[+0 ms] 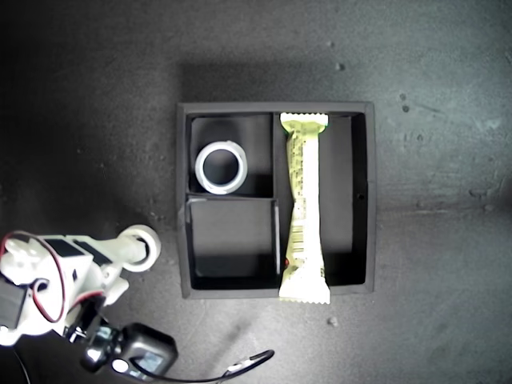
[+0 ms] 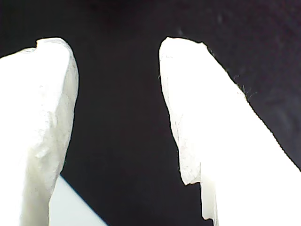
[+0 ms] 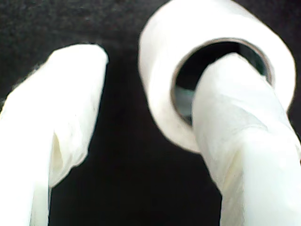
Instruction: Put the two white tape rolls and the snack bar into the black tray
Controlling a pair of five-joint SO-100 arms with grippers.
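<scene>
- Exterior view: the black tray sits mid-frame. One white tape roll lies flat in the small compartment nearest this view's top left. The snack bar lies lengthwise in the long compartment, its lower crimped end overhanging the tray wall. The other small compartment holds nothing. An arm at this view's lower left carries the second tape roll just outside the tray's left wall.
- First wrist view: my first gripper shows two white jaws standing apart with only dark surface between them; released, grasping nothing.
- Second wrist view: my second gripper has one finger threaded through the open centre of the second tape roll, the other outside the ring with a clear gap. Jaws spread, roll hooked rather than pinched.
- Handling judgement: the roll looks light, rigid and smooth-sided. Hung on a single finger it could slide or swing. A pinch across the ring wall, one jaw inside the core, would hold better. The bar's wrapper looks slick and crushable.
</scene>
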